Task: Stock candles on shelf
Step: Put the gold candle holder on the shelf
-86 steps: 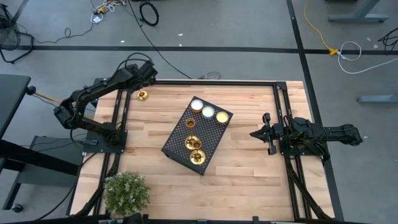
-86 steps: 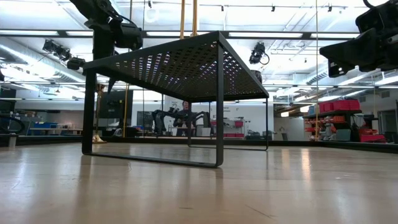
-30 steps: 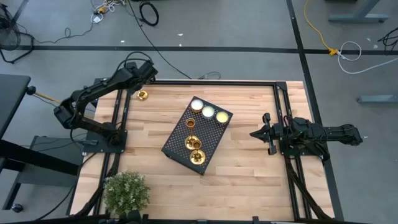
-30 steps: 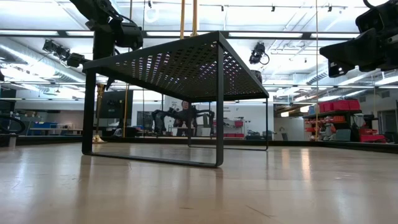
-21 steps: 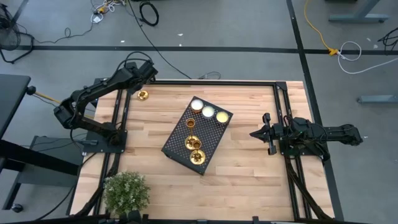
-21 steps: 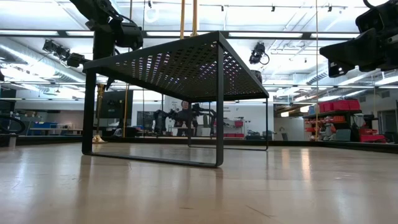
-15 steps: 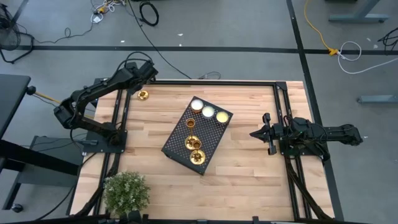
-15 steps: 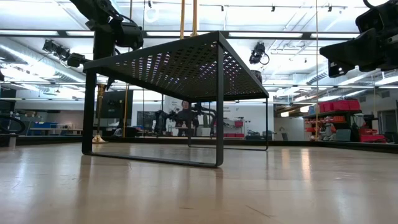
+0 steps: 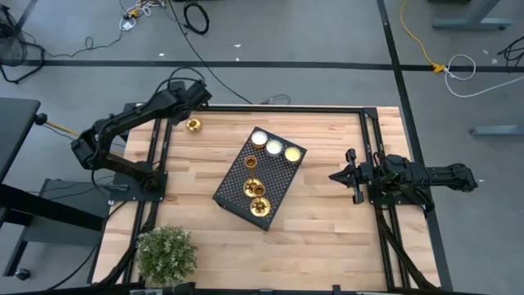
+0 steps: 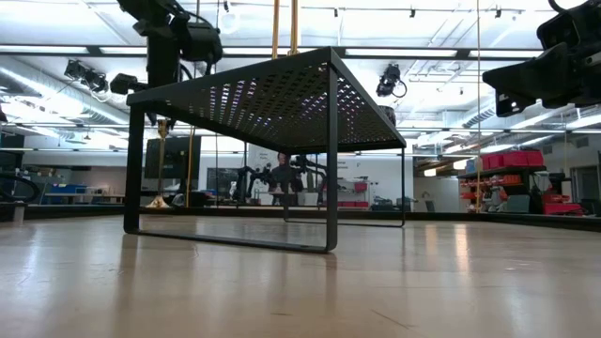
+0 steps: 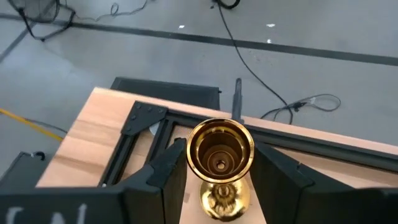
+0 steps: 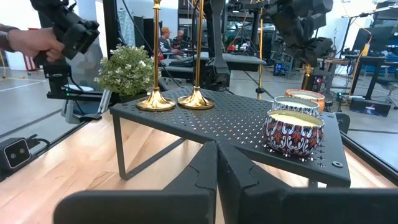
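My left gripper (image 9: 191, 112) is at the table's far left corner, shut on a slim gold candlestick (image 9: 194, 124) with an open cup top (image 11: 220, 149). The black perforated shelf (image 9: 274, 176) stands mid-table on its legs. Two more gold candlesticks (image 12: 155, 99) stand by their round bases on its near end. Three cream-topped candle jars (image 9: 274, 147) sit on its far end. My right gripper (image 9: 337, 175) is shut and empty, hovering right of the shelf. My left gripper has the candlestick between its two fingers (image 11: 169, 174), just under the cup and on either side of the upper stem (image 11: 219, 182). The candlestick stands upright below the hold. In the low view its base (image 10: 158, 200) shows a little above the table.
A bushy green plant (image 9: 166, 254) stands at the table's near left corner. Black frame rails run along the table's edges (image 9: 157, 156). Bare wood lies between the shelf and both arms. A person's hand (image 12: 25, 40) shows beyond the table in the right wrist view.
My left gripper has moved a little toward the table's right edge and up, taking the candlestick with it. The candlestick has stayed upright, and its base has risen from the table's far left corner.
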Controlling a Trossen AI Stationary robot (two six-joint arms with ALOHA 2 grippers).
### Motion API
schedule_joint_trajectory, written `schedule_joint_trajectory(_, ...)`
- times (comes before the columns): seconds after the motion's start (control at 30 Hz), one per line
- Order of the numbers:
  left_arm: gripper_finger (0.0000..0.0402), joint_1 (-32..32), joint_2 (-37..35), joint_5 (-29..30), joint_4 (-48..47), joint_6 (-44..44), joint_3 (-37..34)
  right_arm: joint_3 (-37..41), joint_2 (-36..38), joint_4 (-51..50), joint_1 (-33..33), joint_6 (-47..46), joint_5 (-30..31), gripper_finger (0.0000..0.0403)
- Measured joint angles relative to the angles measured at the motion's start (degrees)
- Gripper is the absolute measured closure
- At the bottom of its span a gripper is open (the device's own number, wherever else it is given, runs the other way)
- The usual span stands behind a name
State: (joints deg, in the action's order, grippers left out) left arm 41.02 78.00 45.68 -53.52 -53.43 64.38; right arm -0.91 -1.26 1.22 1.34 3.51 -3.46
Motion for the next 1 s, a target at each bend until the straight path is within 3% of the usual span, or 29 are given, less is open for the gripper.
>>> schedule_joint_trajectory(0.33,0.0236,-3.7,0.0,0.2,-3.3,1.9,5.8,0.0,0.0,0.0,0.0,0.0,0.0,0.0396)
schedule_joint_trajectory(1.0,0.0236,-16.4,-0.5,0.2,-6.9,18.5,19.2,0.0,0.0,0.0,0.0,0.0,0.0,0.0396)
